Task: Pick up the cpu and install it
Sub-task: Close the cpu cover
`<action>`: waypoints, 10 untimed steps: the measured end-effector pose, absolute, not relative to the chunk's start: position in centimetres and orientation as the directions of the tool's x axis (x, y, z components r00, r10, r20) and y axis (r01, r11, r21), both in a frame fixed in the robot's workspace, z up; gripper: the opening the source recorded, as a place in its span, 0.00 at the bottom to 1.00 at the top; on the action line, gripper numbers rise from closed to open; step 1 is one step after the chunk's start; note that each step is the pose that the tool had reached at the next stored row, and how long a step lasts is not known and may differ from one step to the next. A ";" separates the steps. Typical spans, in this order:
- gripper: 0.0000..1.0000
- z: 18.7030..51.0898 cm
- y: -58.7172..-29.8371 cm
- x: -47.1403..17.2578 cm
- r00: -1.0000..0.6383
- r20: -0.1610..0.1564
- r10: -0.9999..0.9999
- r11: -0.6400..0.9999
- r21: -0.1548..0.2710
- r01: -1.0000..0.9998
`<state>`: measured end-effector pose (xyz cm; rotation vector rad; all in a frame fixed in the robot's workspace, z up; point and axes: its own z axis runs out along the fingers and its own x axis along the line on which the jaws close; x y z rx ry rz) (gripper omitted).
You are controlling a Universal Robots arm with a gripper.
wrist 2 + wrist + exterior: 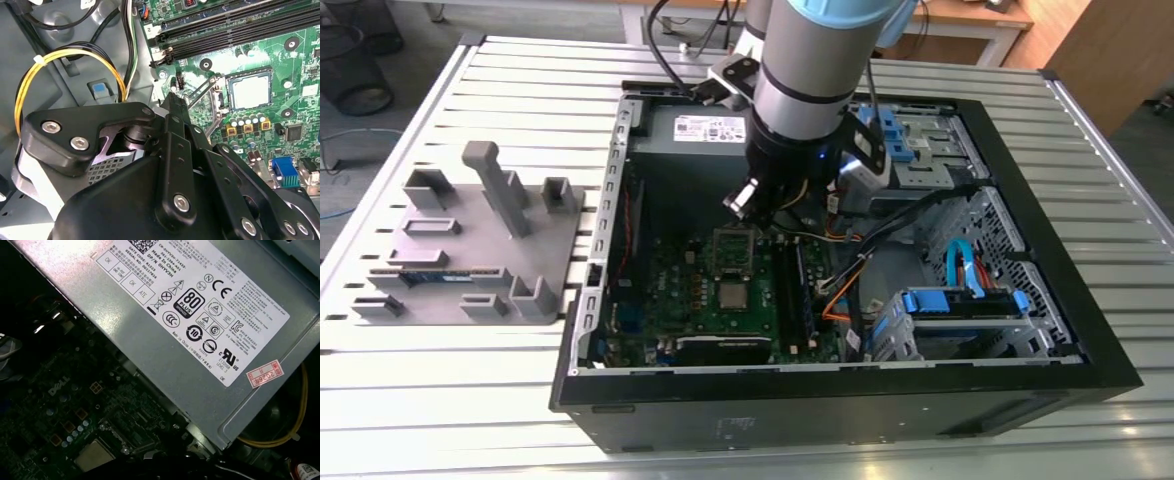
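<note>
The gripper (750,203) is together, and it hangs low in the case (854,400) on the far side of the cpu (736,295), which already sits flat in its socket (227,80) on the green board (674,300), so I'd say go slow and straight, clear of the yellow cables (18,102).

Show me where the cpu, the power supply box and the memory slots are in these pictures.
the cpu (251,91), second wrist view, middle of its silver top.
the power supply box (200,305), first wrist view, on its white label.
the memory slots (235,30), second wrist view, on one black slot.
</note>
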<state>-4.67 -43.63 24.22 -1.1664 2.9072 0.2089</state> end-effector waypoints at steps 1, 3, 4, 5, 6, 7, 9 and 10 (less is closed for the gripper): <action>0.11 24.3 -43.6 -4.7 -0.722 -0.051 -0.690 0.713 0.122 -0.691; 0.11 24.3 -43.6 -4.7 -0.717 -0.052 -0.695 0.708 0.123 -0.696; 0.11 24.3 -43.6 -4.7 -0.714 -0.052 -0.698 0.705 0.123 -0.698; 0.11 24.4 -43.6 -4.7 -0.712 -0.052 -0.701 0.703 0.123 -0.701; 0.11 24.4 -43.6 -4.7 -0.709 -0.052 -0.704 0.700 0.123 -0.704; 0.11 24.4 -43.6 -4.7 -0.705 -0.052 -0.707 0.697 0.123 -0.707; 0.11 24.4 -43.6 -4.7 -0.698 -0.052 -0.714 0.689 0.123 -0.714; 0.11 24.4 -43.6 -4.7 -0.694 -0.052 -0.718 0.685 0.122 -0.718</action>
